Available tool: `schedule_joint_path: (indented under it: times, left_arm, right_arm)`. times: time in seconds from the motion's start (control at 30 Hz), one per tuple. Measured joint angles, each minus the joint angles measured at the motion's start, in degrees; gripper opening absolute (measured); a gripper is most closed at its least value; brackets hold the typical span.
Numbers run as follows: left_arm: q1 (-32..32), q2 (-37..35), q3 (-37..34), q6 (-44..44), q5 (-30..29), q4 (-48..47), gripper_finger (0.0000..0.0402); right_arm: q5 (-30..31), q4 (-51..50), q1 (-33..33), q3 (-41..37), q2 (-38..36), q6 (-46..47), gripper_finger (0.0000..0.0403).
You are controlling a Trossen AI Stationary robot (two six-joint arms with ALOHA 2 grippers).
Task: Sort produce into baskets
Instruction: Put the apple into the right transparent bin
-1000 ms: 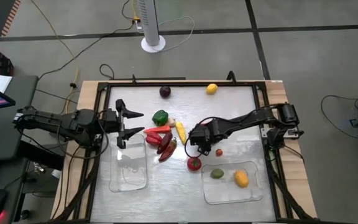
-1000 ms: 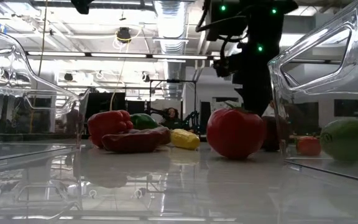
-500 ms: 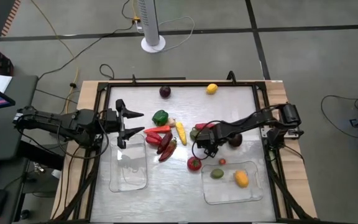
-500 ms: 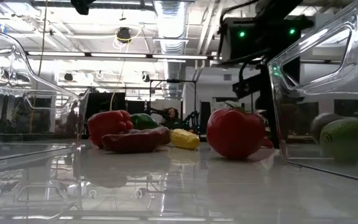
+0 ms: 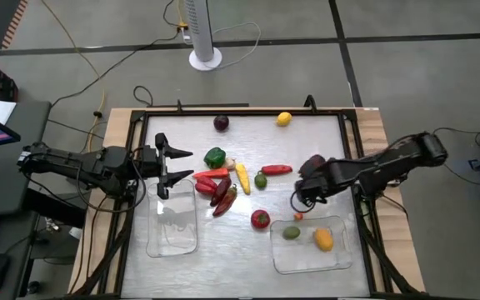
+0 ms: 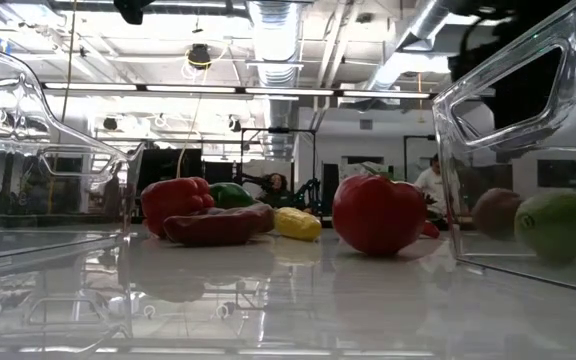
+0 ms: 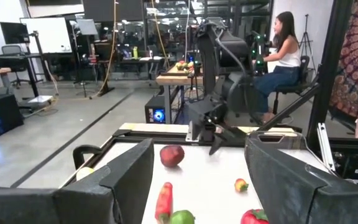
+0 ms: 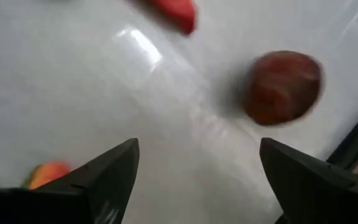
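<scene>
Produce [image 5: 260,219] uncovered since right tool [image 5: 300,197] withdrew.

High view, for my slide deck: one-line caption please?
Right claw open above the table behind the clear right plastic tray; left claw waits by the empty left tray.

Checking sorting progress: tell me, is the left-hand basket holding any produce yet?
No, the left basket shows only clear plastic in the high view.
</scene>
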Motion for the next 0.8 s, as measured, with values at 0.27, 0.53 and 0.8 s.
schedule_joint_path:
  times: [0.27, 0.53, 0.8]
  left_arm:
    - [-0.01, 0.02, 0.0, -0.69, 0.06, 0.93, 0.024]
    - [-0.01, 0.02, 0.0, -0.31, 0.15, -0.69, 0.024]
    - [-0.01, 0.04, 0.0, 0.73, 0.11, -0.98, 0.024]
  right_arm:
    - [2.76, 3.09, -9.34, -7.31, -3.57, -6.53, 0.0393]
    - [-3.46, 12.19, -18.96, -11.1, -3.43, -14.89, 0.0399]
    - [-2.09, 11.0, -19.08, -11.17, -3.77, -14.02, 0.0399]
